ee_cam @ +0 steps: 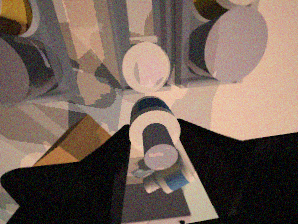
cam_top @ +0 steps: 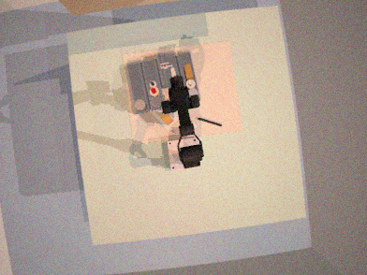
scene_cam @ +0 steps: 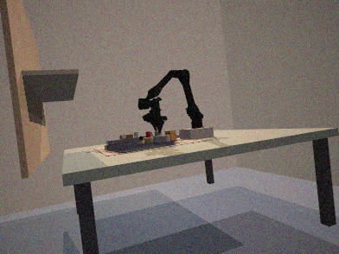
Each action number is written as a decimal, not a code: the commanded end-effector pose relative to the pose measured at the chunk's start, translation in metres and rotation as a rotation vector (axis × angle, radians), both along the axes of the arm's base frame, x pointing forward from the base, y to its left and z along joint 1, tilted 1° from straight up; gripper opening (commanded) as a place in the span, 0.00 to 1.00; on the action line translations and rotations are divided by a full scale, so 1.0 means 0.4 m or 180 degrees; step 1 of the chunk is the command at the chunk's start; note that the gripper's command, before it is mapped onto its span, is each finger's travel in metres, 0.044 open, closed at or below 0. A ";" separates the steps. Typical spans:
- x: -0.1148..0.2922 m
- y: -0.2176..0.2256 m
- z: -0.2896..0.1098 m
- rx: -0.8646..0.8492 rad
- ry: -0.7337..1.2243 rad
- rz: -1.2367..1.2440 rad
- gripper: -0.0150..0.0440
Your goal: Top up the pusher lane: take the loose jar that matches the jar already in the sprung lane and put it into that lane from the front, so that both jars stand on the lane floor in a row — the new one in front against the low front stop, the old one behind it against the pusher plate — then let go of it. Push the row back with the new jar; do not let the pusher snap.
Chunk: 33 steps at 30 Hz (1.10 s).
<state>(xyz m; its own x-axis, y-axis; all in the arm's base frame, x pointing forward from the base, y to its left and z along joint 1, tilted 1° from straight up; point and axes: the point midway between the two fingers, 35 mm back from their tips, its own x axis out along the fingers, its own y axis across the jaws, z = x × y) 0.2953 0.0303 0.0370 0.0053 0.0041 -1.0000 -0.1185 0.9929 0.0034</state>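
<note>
My gripper (ee_cam: 152, 125) (scene_cam: 159, 131) is shut on a small jar with a dark knob, white collar and blue band. The jar (ee_cam: 142, 125) stands about upright between the fingertips, in front of the lane block (cam_top: 137, 77) (ee_cam: 116, 30). Whether its base touches the table is hidden. A pale round top (ee_cam: 146, 67) shows at the front end of the lane just beyond it. I cannot tell which lane is the sprung one; its pusher plate is not clear. A white and blue piece (ee_cam: 172, 181) shows below the held jar in the wrist view.
An orange block (cam_top: 168, 120) (ee_cam: 80, 137) lies in front of the lanes, close to my left finger. A wide grey round top (ee_cam: 236, 44) stands in the lane to the right. A red-topped jar (cam_top: 154, 90) stands further left. A dark stick (cam_top: 209, 122) lies to the right.
</note>
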 end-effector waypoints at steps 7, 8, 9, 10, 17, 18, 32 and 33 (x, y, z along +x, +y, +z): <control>0.006 0.002 -0.009 0.0011 -0.0010 0.0014 0.25; 0.007 0.002 -0.009 0.0011 -0.0010 0.0014 0.25; 0.008 0.002 -0.009 0.0011 -0.0010 0.0014 0.25; 0.009 0.002 -0.009 0.0011 -0.0010 0.0014 0.25; 0.016 0.003 -0.008 0.0011 -0.0011 0.0014 0.25; 0.017 0.003 -0.008 0.0011 -0.0011 0.0014 0.25; 0.031 0.005 -0.008 0.0011 -0.0013 0.0014 0.25; 0.032 0.005 -0.007 0.0011 -0.0013 0.0014 0.25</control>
